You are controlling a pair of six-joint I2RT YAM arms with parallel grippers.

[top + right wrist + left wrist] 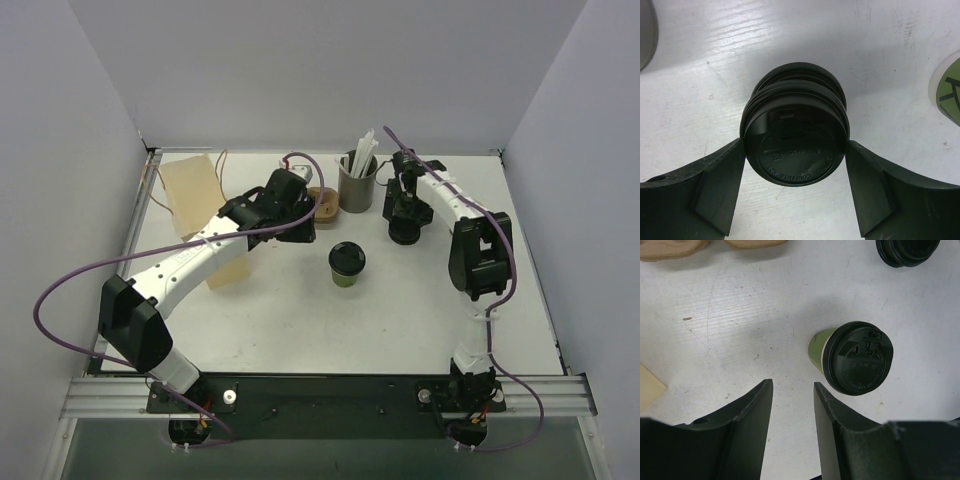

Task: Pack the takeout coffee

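I count one takeout coffee, lid on, upright near the middle of the table, plus one grey cup holding white straws, one stack of black lids, two brown cardboard rings and one tan paper bag. My right hand is clamped on the stack's top lid, just right of the grey cup. My left hand hangs with fingers apart and empty, beside the rings, near the coffee

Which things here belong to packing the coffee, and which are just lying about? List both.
Job: green cup with black lid; stack of black lids; paper bag, probably.
Lying about: grey cup of straws; brown cardboard pieces.
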